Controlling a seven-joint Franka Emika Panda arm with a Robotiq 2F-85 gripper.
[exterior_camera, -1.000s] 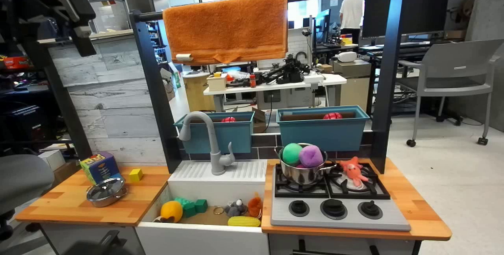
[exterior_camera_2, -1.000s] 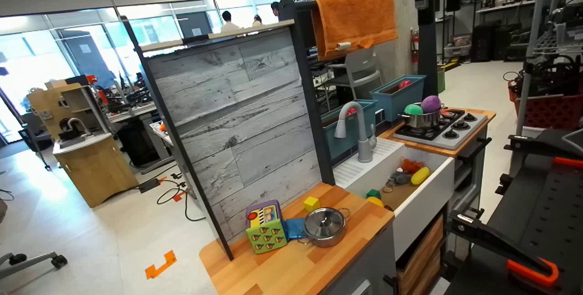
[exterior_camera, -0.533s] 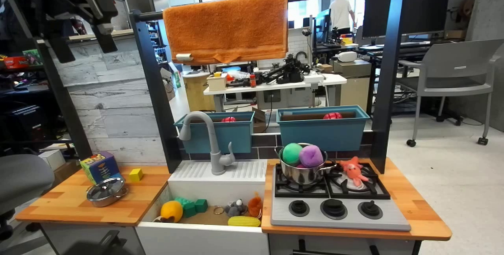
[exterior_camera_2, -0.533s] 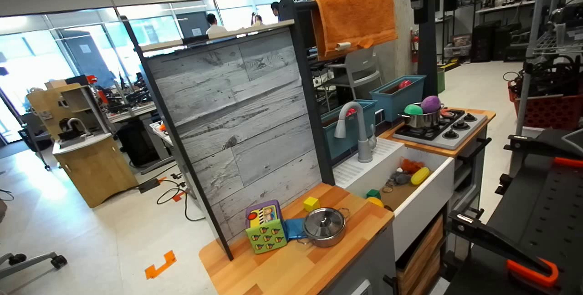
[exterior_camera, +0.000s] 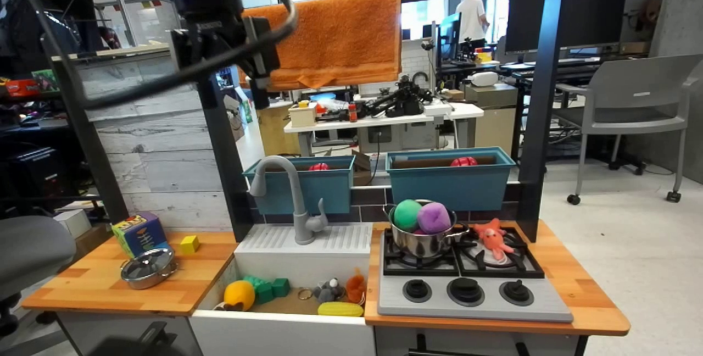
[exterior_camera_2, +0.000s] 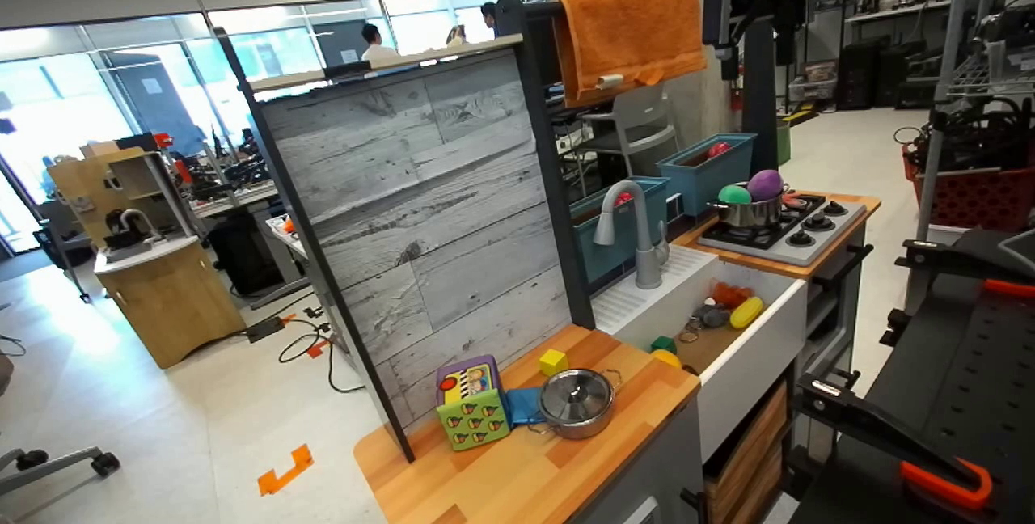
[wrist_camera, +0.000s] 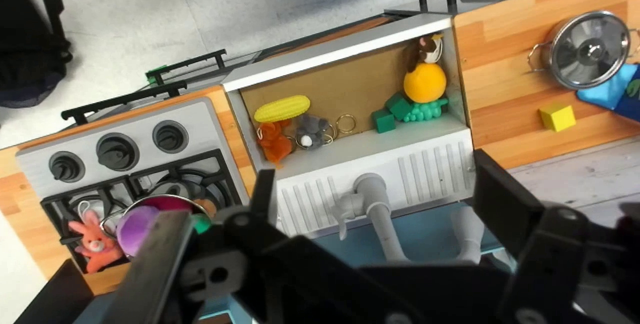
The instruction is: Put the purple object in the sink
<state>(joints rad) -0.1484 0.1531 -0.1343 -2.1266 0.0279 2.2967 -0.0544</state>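
- My gripper [exterior_camera: 235, 98] hangs high above the tabletop [exterior_camera: 590, 298], its fingers [wrist_camera: 262, 194] spread wide with nothing between them — up there, I judge, to pass clear of the faucet [exterior_camera: 298, 198].
- The purple object [exterior_camera: 433, 218] sits in the silver pot [exterior_camera: 420, 246], nearer the tabletop's back edge than its front.
- The pot stands on the stovetop [exterior_camera: 439, 309]; its wall probably keeps round things from rolling off. The purple object is just beside the green ball [exterior_camera: 407, 215] and bulges over the rim, so a grasp from above looks likeliest to work.
- The sink [exterior_camera: 283, 331] is let into the tabletop's front edge; being recessed, it should keep whatever I drop there.
- In the wrist view my target lies outside my spread, past the finger on the stove side and partly hidden behind the gripper itself — so I need to travel toward the corners at the tabletop's stove end, then down.
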